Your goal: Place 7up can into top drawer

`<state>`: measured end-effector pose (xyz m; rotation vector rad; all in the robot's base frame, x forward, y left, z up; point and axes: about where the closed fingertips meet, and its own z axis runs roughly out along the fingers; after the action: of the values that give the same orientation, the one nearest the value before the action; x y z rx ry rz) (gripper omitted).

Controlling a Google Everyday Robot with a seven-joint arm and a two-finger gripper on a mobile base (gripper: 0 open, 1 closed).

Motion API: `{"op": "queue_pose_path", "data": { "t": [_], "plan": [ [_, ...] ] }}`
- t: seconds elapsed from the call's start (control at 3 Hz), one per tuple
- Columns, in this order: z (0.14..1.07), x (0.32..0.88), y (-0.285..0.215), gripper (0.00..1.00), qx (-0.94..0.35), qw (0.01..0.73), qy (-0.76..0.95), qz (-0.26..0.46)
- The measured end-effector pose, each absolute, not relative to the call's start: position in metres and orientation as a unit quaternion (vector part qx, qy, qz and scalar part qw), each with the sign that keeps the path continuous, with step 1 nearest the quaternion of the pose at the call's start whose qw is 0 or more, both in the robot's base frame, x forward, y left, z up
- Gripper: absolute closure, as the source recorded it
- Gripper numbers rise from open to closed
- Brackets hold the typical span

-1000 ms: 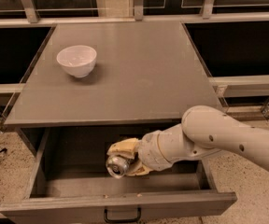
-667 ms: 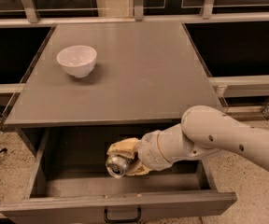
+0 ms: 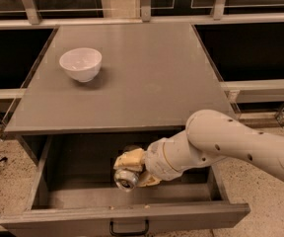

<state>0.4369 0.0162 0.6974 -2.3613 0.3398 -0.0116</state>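
Observation:
The top drawer (image 3: 127,215) of the grey cabinet stands pulled open at the bottom of the camera view, with its dark handle at the front. My gripper (image 3: 129,169) reaches into the drawer from the right and is shut on the 7up can (image 3: 125,178). The can lies on its side between the yellowish fingers (image 3: 129,159), its silvery end facing the camera, low over the drawer floor near the middle.
A white bowl (image 3: 81,63) sits on the flat grey tabletop (image 3: 147,78) at the back left. My white arm (image 3: 230,147) crosses the drawer's right side. A railing runs behind the table. Speckled floor lies on both sides.

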Motion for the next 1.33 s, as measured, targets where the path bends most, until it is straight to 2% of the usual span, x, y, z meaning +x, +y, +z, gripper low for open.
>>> {"op": "queue_pose_path", "data": {
  "t": [1.33],
  "plan": [
    [0.651, 0.455, -0.023, 1.00, -0.962, 0.252, 0.062, -0.080]
  ]
}}
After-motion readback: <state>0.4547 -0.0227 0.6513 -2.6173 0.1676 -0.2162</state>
